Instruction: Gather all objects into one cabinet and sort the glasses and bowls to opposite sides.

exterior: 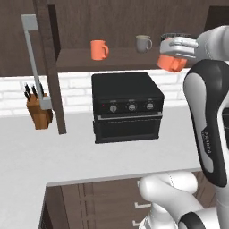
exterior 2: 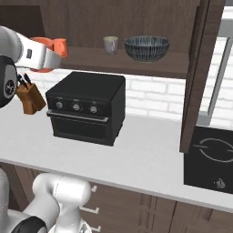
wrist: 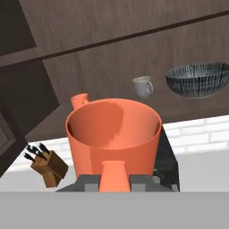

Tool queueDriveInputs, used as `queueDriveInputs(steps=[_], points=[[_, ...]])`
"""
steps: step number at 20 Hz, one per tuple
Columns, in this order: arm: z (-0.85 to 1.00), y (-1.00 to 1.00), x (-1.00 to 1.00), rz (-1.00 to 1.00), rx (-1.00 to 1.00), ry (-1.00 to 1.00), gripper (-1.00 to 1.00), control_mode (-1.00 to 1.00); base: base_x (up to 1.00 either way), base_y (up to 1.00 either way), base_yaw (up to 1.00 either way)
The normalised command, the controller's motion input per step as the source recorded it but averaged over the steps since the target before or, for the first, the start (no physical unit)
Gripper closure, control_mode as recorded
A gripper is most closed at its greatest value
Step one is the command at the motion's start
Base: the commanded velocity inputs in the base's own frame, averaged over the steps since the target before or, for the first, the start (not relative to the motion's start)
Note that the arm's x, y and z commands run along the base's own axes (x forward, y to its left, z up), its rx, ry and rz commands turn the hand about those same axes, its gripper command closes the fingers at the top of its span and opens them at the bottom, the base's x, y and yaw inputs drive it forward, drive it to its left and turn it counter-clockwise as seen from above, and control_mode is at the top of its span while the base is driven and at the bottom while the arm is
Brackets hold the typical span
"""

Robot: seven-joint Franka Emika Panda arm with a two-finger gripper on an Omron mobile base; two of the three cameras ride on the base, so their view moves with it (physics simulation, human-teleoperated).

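My gripper is shut on the handle of an orange mug, held in the air in front of the open cabinet's shelf, above the oven's right side. In the hand view the held mug sits upright right before the camera, its handle between the fingertips of the gripper. On the shelf stand a second orange mug at the left, a grey-beige mug in the middle and the dark patterned bowl at the right. From the left base view my hand partly hides the bowl.
A black countertop oven stands on the white counter under the shelf. A knife block sits to its left. The cabinet's open doors jut out on both sides. A black cooktop lies at the right.
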Motion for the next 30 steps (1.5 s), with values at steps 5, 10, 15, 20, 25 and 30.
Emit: queueDriveInputs(steps=[5,10,15,20,25,30], points=[[-0.20,0.02,0.36,0.09,-0.12,-0.01,1.00,-1.00,0.00,0.00,0.00],[-0.07,0.00,0.39,0.03,-0.11,-0.01,1.00,-1.00,0.00,0.00,0.00],[0.00,0.08,0.36,0.05,0.00,0.00,1.00,-1.00,0.00,0.00,0.00],[-0.04,0.00,0.51,0.01,0.00,0.00,1.00,-1.00,0.00,0.00,0.00],[-0.12,0.00,0.64,0.00,0.00,0.00,1.00,-1.00,0.00,0.00,0.00],[-0.35,0.00,0.71,0.00,0.00,0.02,1.00,-1.00,0.00,0.00,0.00]])
